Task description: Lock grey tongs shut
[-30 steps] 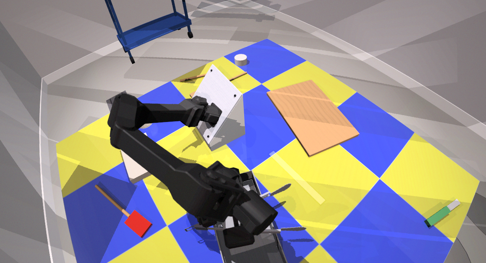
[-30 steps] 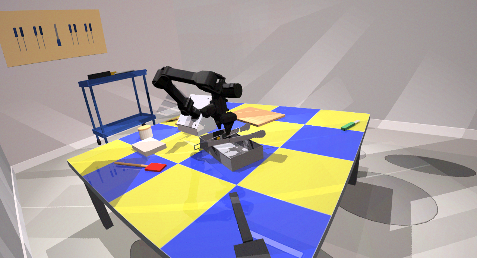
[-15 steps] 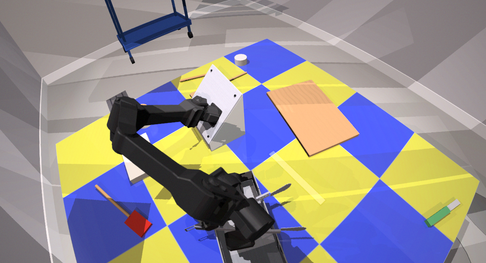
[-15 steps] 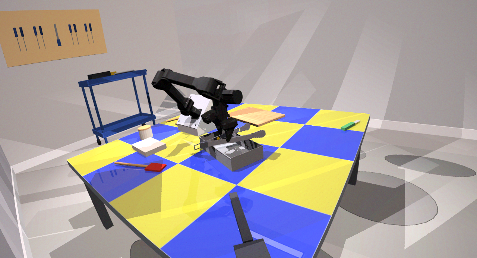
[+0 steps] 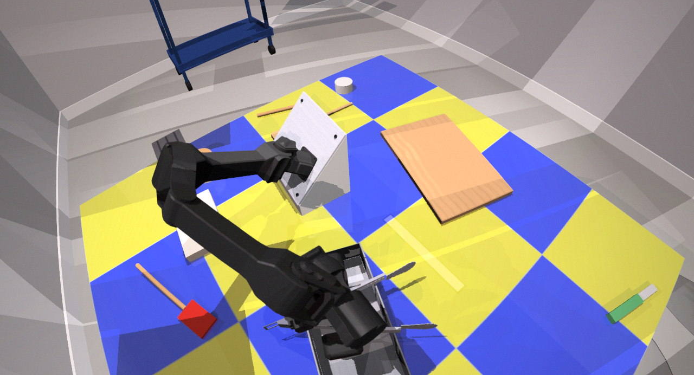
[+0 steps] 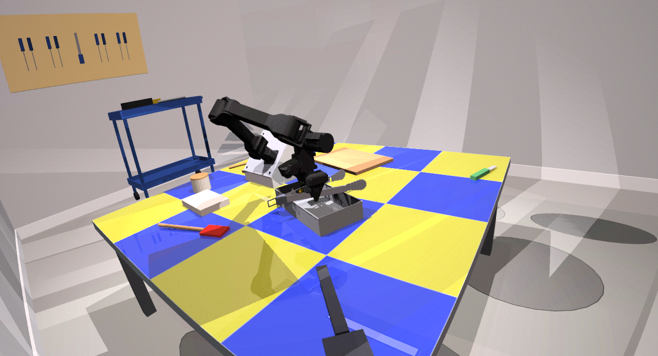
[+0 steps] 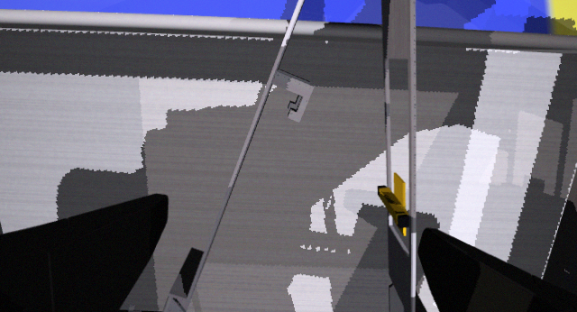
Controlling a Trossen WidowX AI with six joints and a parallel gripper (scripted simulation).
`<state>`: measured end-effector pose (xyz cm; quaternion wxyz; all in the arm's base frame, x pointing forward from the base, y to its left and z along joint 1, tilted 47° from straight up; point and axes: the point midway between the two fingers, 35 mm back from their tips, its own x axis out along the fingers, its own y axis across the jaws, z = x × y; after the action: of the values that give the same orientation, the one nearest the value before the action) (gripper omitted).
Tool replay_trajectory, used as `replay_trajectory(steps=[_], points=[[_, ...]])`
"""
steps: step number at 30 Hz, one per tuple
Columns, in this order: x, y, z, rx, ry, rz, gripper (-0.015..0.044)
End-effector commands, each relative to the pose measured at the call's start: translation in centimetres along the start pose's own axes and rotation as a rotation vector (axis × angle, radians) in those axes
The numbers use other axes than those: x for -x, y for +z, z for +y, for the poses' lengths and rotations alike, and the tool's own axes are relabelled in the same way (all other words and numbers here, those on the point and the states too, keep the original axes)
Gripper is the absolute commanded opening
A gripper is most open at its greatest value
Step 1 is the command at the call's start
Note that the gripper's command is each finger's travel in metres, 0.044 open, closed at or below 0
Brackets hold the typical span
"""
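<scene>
The grey tongs (image 5: 412, 326) (image 6: 342, 187) (image 7: 247, 150) lie open across the roasting tin (image 6: 340, 221) (image 7: 135, 18). Their two arms spread apart, with the scalloped tips past the tin's right side in the top and exterior views and the hinge end past its left side. A small yellow piece (image 7: 393, 204) sits by one arm. My gripper (image 6: 316, 197) (image 7: 296, 224) is open, pointing down over the tin. In the wrist view both tong arms show between its fingers, the right one close to the right finger. Contact cannot be told. The wooden board (image 5: 446, 169) (image 6: 354, 159) lies flat beyond the tin. The top view hides the fingertips.
A white sloped block (image 5: 315, 125) stands behind the tin, with the arm's base on it. A white slab (image 5: 196, 250) (image 6: 204, 201) and a red-headed tool (image 5: 196, 318) (image 6: 214, 230) lie to the left. A green-handled tool (image 5: 625, 307) (image 6: 480, 173) lies far right.
</scene>
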<state>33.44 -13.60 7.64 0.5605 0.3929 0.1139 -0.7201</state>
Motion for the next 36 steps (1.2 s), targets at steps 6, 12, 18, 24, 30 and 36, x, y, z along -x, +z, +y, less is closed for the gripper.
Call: replay_trajectory(steps=[6, 12, 18, 24, 30, 36], points=[[-1.5, 0.3, -0.1, 0.004, 0.001, -0.009, 0.0440], [-2.4, 0.4, -0.3, 0.004, 0.002, -0.011, 0.0440], [-2.2, 0.3, -0.2, 0.000, 0.001, -0.005, 0.0355], [-2.2, 0.3, -0.2, 0.000, 0.001, -0.005, 0.0315], [-2.2, 0.3, -0.2, 0.000, 0.001, -0.005, 0.0275], [-2.2, 0.3, -0.2, 0.000, 0.001, -0.005, 0.0235]])
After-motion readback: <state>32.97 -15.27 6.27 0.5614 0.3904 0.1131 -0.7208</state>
